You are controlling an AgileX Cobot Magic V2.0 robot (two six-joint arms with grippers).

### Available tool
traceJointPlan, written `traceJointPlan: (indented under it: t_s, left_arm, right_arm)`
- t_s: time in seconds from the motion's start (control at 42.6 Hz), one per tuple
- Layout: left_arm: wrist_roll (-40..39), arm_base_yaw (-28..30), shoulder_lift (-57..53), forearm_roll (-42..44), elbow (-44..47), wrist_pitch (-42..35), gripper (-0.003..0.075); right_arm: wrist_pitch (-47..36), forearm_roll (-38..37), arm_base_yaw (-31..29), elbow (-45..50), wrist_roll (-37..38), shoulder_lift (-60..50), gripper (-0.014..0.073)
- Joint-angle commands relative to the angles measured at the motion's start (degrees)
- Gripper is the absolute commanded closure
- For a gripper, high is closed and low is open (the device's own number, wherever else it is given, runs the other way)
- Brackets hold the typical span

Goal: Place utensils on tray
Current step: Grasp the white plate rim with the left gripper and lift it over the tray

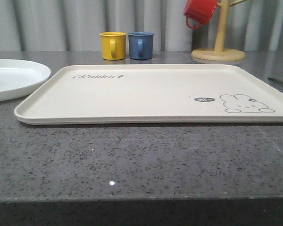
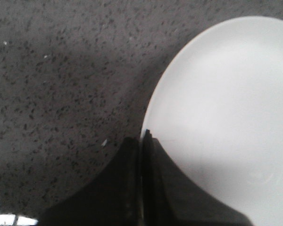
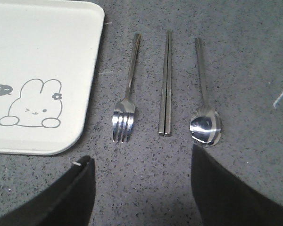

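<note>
The cream tray (image 1: 132, 117) with its rabbit drawing lies in the middle of the grey counter, and its corner (image 3: 37, 47) appears in the right wrist view. Beside that corner a steel fork (image 3: 127, 94), a pair of steel chopsticks and a steel spoon (image 3: 205, 125) lie parallel on the counter. My right gripper (image 3: 139, 165) hovers open just short of them, holding nothing. The white plate (image 1: 14, 77) rests on the counter left of the tray. My left gripper (image 2: 141, 136) is closed on the plate's rim (image 2: 226, 103), one finger over the plate and one over the counter.
A yellow mug (image 1: 113, 45) and a blue mug (image 1: 141, 45) stand behind the tray. A red mug (image 1: 199, 12) hangs on a wooden stand (image 1: 218, 52) at the back right. The counter's front edge (image 1: 132, 197) runs well in front of the tray.
</note>
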Motion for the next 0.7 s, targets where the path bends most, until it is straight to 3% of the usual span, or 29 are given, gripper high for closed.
traceJointPlan:
  t_s: [0.0,0.211,0.493,0.681]
  left_arm:
    - [3.60,-0.57,-4.06,-6.84,-3.79,0.81,0.0741]
    - [13.85,-7.42,-5.18,-20.41,-5.52,4.83,0.0741]
    - [15.99,-21.58,-0.60,-19.99,-5.52,-0.06,0.0741]
    - [15.99,-25.41,3.92,-19.74,-5.52,0.19,0.0741]
  right_arm:
    - [-3.78,-1.01,0.07,-1.62,-0.24,0.43,0.0125]
    - [-3.78,-1.01,0.07,-1.62,-0.24,0.43,0.0125]
    - [-3.78,-1.01,0.07,-1.62,-0.24,0.43,0.0125]
    - [-3.78,-1.01,0.07,-1.62,-0.24,0.43,0.0125]
